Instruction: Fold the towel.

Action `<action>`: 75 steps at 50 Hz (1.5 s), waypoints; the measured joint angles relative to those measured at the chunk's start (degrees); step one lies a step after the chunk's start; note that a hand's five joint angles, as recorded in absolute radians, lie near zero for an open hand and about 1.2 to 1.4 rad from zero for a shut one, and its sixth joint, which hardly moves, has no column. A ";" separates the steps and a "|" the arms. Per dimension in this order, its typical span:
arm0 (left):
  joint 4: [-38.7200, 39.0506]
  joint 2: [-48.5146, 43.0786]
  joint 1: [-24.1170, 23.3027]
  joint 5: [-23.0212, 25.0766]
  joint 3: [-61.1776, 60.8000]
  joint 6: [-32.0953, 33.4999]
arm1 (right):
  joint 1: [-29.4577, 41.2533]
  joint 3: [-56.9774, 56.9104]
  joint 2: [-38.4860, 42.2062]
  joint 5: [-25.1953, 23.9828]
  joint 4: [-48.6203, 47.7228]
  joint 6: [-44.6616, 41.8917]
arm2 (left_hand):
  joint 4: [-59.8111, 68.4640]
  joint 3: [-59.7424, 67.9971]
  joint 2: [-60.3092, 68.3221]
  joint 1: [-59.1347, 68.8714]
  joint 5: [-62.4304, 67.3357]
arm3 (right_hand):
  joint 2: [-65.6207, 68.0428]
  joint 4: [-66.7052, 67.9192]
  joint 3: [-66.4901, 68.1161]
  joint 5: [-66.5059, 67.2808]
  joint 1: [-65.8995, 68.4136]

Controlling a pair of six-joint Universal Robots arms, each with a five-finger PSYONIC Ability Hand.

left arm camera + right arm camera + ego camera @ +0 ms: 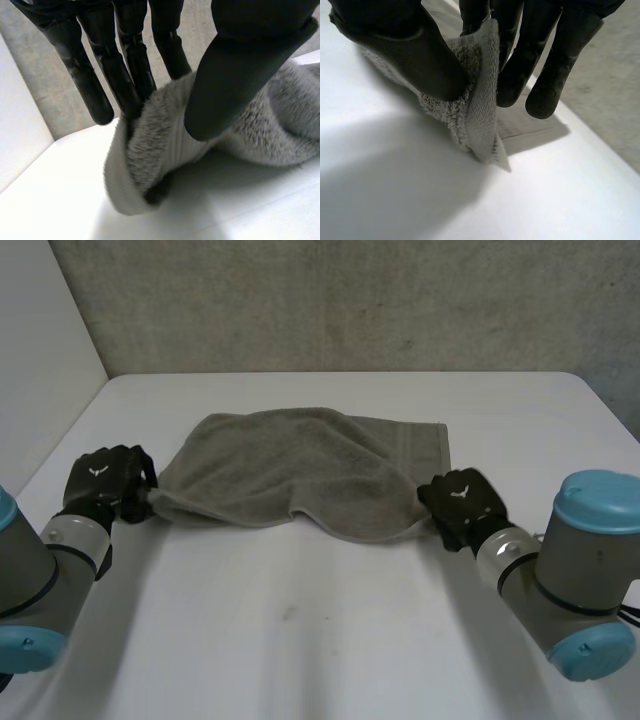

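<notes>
A grey towel (300,470) lies loosely spread across the middle of the white table (320,640), its near edge lifted at both ends. My left hand (105,480) holds the towel's near left corner. In the left wrist view the thumb (235,75) presses the towel (160,150) against the fingers (125,75). My right hand (462,502) holds the near right corner. In the right wrist view its thumb (415,55) pinches the towel corner (477,120) against the fingers (520,60), and the corner's tip hangs down to the table.
A grey wall (350,300) stands behind the table's far edge. A white panel (40,350) closes off the left side. Bare tabletop lies in front of the towel, between my two arms.
</notes>
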 measured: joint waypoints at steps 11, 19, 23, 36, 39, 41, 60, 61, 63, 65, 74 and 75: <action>3.16 -2.26 0.00 7.78 -1.08 3.82 | -3.95 1.75 -5.62 2.45 0.94 0.00 | -12.52 -12.61 -12.49 -12.45 -13.28 | 0.00 0.00 0.00 0.00 0.00; 3.75 -3.12 -0.01 9.23 -2.06 13.08 | -6.05 2.06 -6.23 2.22 1.17 -0.03 | -12.53 -12.59 -12.52 -12.56 -13.17 | 0.00 0.00 0.00 0.00 0.00; 3.74 -3.08 0.00 9.14 -2.64 16.34 | -6.47 1.93 -6.73 2.20 1.19 -0.03 | -11.97 -12.05 -11.91 -12.25 -12.55 | 0.00 0.00 0.00 0.00 0.00; 3.71 -1.98 0.00 8.94 -3.90 19.05 | -9.23 0.99 -8.40 2.20 2.88 -0.25 | 5.53 6.03 6.18 5.78 4.63 | 0.00 0.00 0.00 0.00 -0.03; 3.68 -1.24 0.00 8.95 -4.26 18.95 | -10.03 0.27 -8.52 2.20 4.14 -0.39 | 14.82 14.59 14.83 13.75 13.23 | 0.00 0.00 0.29 0.00 -0.03; 3.66 -0.59 0.00 8.98 -4.64 18.91 | -10.49 -0.21 -8.59 2.19 5.02 -0.51 | 16.51 16.30 16.51 14.90 14.67 | 0.00 0.00 0.40 0.00 -0.03; -1.61 25.69 3.01 11.55 -15.76 18.57 | -22.69 -3.85 -25.75 -5.29 40.63 -20.79 | 18.20 18.01 18.18 16.55 15.93 | 0.00 0.00 0.47 0.00 -0.03; -3.17 28.86 3.68 12.40 -15.97 18.45 | -24.14 -4.44 -28.28 -6.33 42.18 -21.59 | 18.20 18.03 18.20 16.70 15.93 | 0.00 0.00 0.47 0.00 -0.03; -5.36 32.65 4.53 13.52 -15.95 18.25 | -25.93 -5.48 -31.15 -7.88 43.73 -22.07 | 18.20 18.04 18.21 16.70 15.93 | 0.00 0.00 0.48 0.00 -0.03; -8.08 36.66 5.48 14.86 -15.39 17.87 | -27.92 -6.96 -33.96 -10.15 45.08 -21.94 | 18.21 18.05 18.22 16.70 15.93 | 0.00 0.00 0.48 0.00 -0.03; -12.45 37.82 6.22 17.19 -12.86 16.21 | -30.35 -8.48 -33.77 -15.41 48.14 -21.42 | 18.21 18.05 18.23 16.98 15.93 | 0.35 0.00 0.49 0.44 -0.04; -12.39 36.25 6.07 17.22 -12.53 16.08 | -30.16 -8.32 -32.35 -15.39 48.34 -21.75 | 18.21 18.05 18.23 16.99 15.93 | 0.35 0.00 0.50 0.44 -0.04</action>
